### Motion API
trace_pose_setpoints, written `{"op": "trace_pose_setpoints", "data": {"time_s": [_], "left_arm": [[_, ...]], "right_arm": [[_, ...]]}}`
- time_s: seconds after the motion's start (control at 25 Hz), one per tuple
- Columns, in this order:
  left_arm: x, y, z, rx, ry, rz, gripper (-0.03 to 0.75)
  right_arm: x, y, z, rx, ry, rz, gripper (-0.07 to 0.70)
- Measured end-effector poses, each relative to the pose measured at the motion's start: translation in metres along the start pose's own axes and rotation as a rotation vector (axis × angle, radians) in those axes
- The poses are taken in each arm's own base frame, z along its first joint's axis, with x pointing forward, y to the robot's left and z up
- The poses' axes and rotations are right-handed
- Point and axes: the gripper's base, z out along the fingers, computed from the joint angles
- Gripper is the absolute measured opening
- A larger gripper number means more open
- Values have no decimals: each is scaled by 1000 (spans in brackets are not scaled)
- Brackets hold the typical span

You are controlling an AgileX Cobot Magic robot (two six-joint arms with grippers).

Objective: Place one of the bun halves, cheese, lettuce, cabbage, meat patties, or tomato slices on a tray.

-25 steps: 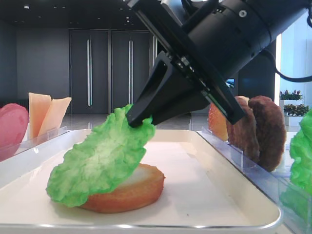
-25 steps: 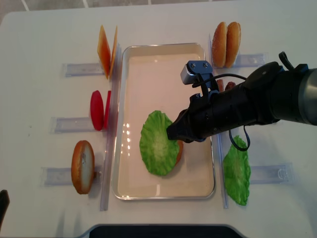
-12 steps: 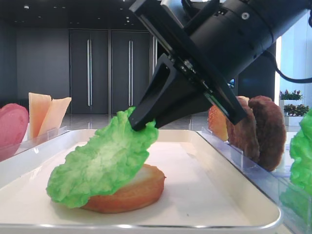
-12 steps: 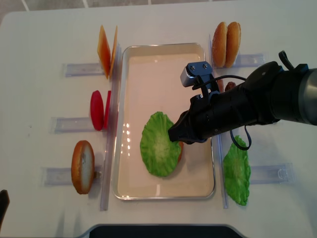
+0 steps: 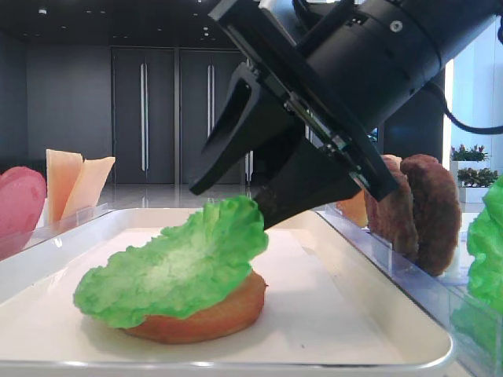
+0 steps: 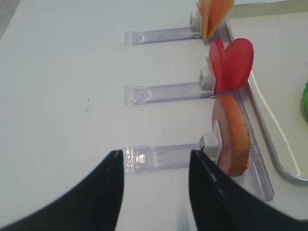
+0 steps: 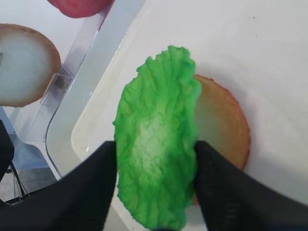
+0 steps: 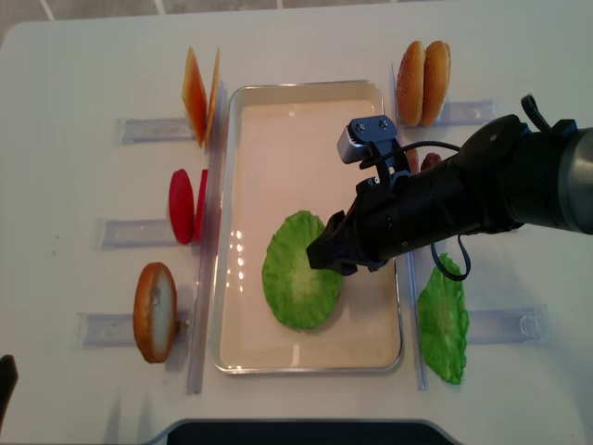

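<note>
Right end effector (image 7: pixel 154 192) hangs spread wide over the lettuce (image 7: pixel 156 156), gripping nothing. That leaf lies on a bun half (image 7: pixel 221 122) inside the tray (image 8: pixel 278 93), hiding most of it. Farther right, meat patties (image 5: pixel 428 212) stand partly behind the arm. Left end effector (image 6: pixel 154 192) is open over the tabletop (image 6: pixel 62 72).

- Across the top of my low side view I see a dark ceiling (image 5: pixel 118 17) with small recessed spotlights.
- Below it, left of centre, stand tall dark double doors (image 5: pixel 177 114) with long vertical silver handles, set in a dark grey panelled wall (image 5: pixel 67 110).
- A glossy pale floor (image 5: pixel 157 196) reflects the doors.
- At the right edge, bright daylight comes through a window (image 5: pixel 478 102), with potted green plants under it.
- In my overhead view everything sits on a plain white tabletop (image 8: pixel 83 74).
</note>
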Motion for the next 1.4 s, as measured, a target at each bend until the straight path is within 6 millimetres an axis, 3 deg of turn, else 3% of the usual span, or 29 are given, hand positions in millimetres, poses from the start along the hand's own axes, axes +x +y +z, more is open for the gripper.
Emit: {"op": "trace_pose_setpoints", "data": {"time_s": [0.2,0.68,1.4], "left_arm": [[0,0,0,0,0,0,342],[0,0,0,0,0,0,342],[0,0,0,0,0,0,342]], "right_arm": [[0,-2,0,19,-5,-4,462],[-3,-6,-3,92,-26,-43,468],[-28,50,-85,87,-324,-196,468]]}}
